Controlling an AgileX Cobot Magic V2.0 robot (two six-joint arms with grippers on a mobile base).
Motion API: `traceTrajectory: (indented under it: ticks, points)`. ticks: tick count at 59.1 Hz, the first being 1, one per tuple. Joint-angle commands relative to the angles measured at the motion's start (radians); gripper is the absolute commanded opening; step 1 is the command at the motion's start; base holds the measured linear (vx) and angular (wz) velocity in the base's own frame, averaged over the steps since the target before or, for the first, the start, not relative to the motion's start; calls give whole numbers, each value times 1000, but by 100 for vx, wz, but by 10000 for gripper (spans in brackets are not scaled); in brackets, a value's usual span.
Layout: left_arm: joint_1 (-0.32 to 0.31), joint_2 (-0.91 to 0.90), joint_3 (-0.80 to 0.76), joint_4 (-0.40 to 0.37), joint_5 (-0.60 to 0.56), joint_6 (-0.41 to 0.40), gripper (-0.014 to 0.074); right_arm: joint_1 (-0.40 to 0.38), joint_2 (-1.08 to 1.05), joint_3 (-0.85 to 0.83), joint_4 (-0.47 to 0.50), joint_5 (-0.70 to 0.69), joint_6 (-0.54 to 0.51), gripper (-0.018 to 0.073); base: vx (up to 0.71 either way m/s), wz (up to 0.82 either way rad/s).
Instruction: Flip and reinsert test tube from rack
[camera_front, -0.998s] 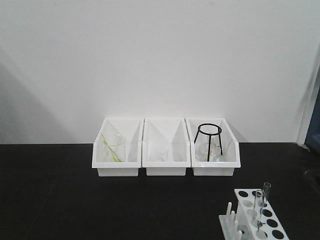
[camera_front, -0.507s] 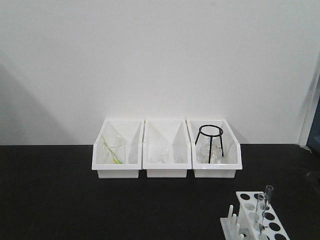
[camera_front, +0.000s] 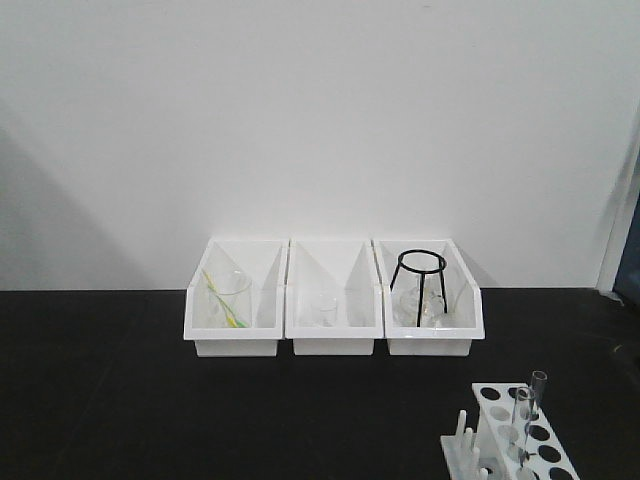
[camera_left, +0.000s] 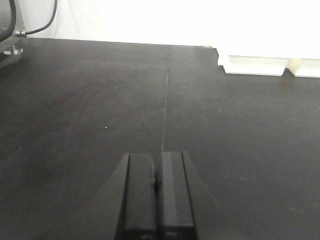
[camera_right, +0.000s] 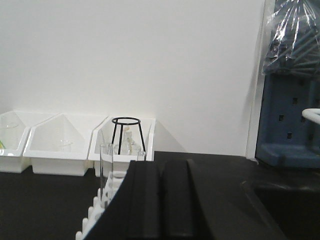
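The white rack (camera_front: 497, 430) stands at the front right of the black table, cut off by the frame's lower edge. Two clear test tubes stand upright in it, one nearer (camera_front: 521, 422) and one behind (camera_front: 538, 390). In the right wrist view the rack (camera_right: 112, 192) and a tall tube (camera_right: 105, 170) are just left of my right gripper (camera_right: 162, 162), which is shut and empty; the second tube's rim (camera_right: 141, 156) peeks over its finger. My left gripper (camera_left: 157, 156) is shut and empty over bare table. Neither gripper shows in the front view.
Three white bins stand side by side at the back: the left one (camera_front: 232, 310) holds a beaker, the middle one (camera_front: 332, 310) a small glass, the right one (camera_front: 430, 310) a black wire tripod (camera_front: 418, 280). A blue pegboard stand (camera_right: 290, 120) is at the far right.
The rack and the bins sit a little lower in the front view than one second ago. Nothing on the table has moved in the last half second.
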Motion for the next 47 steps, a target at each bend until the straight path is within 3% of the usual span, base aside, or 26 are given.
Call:
traceTrajectory:
  ticks: [1,15,29,47]
  points:
    - [-7,-11,0,-4,-87,0,-6,-5,53,-95,-11,-35,14,-11,0,0]
    - [-7,-11,0,-4,-87,0,-6,-5,282,-260,-35,34,20,-8,0,0]
    - [-7,-11,0,-4,-87,0,-6,-6,513,-271,-32,15,27,0,0,0]
    - [-7,-11,0,-4,-87,0,-6,-6,736,-271,-26,-198,27,118,0,0]
